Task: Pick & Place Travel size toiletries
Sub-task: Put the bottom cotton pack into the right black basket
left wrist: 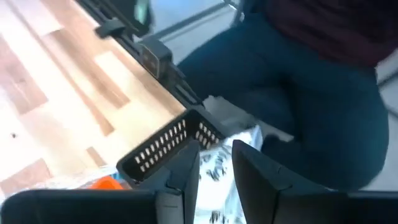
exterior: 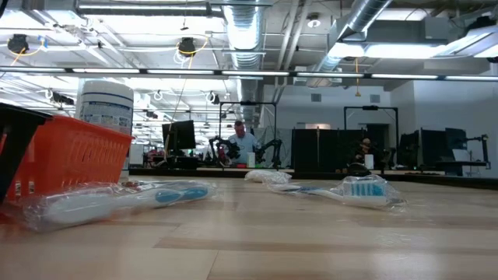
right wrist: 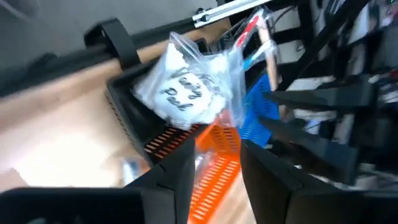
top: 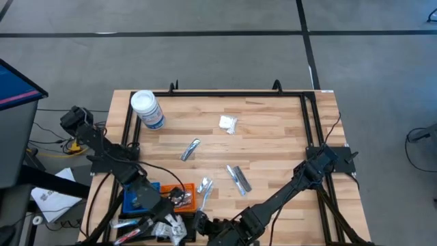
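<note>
Several travel size toiletries lie on the wooden table: a white packet (top: 228,124), a silvery tube (top: 190,149), and two wrapped toothbrushes (top: 237,179) (top: 205,186). At the near left corner stand blue (top: 134,198), orange (top: 183,199) and black (left wrist: 158,149) trays. A clear wrapped white packet (right wrist: 183,90) sits in the black tray (right wrist: 124,106). My left gripper (left wrist: 214,180) hangs open above that tray, and the packet (left wrist: 217,165) shows through the gap between its fingers. My right gripper (right wrist: 214,180) is open over the orange tray (right wrist: 217,162), close beside the left one (top: 167,217).
A large white-lidded jar (top: 147,109) stands at the far left of the table. A black frame (top: 218,93) runs along the table's edges. Beyond the near edge sits a person in dark trousers (left wrist: 298,106). The table's middle and right hold only scattered items.
</note>
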